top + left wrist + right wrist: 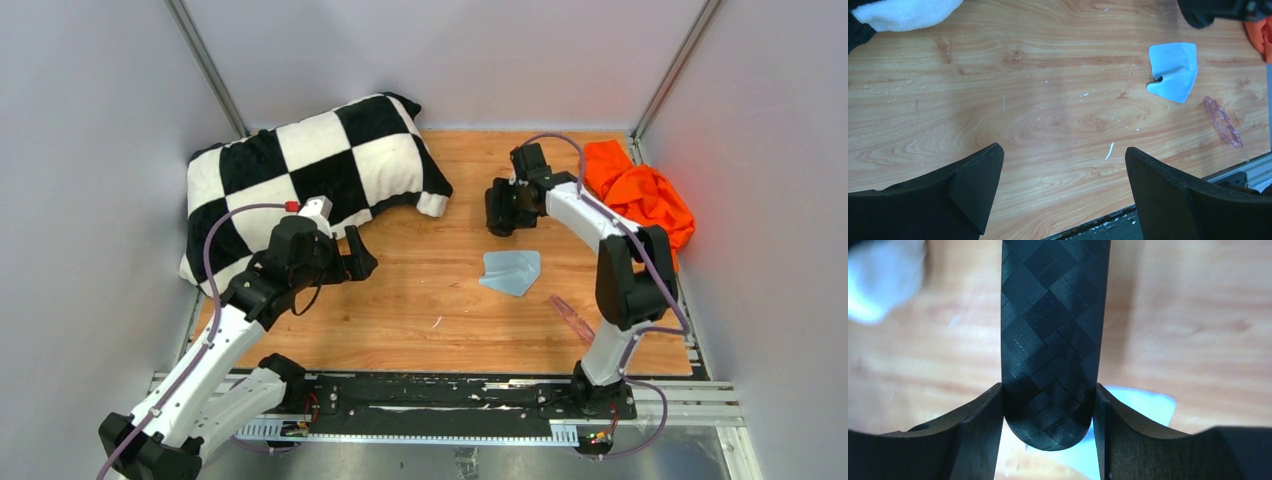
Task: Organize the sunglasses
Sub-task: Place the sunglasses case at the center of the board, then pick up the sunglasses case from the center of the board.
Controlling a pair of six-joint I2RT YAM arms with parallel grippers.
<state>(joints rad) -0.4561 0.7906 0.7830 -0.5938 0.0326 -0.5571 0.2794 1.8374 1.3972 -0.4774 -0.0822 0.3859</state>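
The translucent pink sunglasses [573, 317] lie folded on the wooden table near its front right edge, also seen in the left wrist view as sunglasses [1223, 122]. My right gripper [503, 210] is at the back middle, shut on the black case [500, 195]. In the right wrist view the woven-textured case [1050, 340] sits between both fingers of the right gripper [1048, 407], pads touching its sides. My left gripper [358, 255] hovers open over bare wood at the left; the left gripper [1063, 170] holds nothing.
A light blue cloth [511, 271] lies crumpled between the case and the sunglasses, seen also as the cloth [1174, 71]. A black-and-white checkered pillow [310, 170] fills the back left. An orange fabric heap [640, 195] sits at the back right. Grey walls enclose the table.
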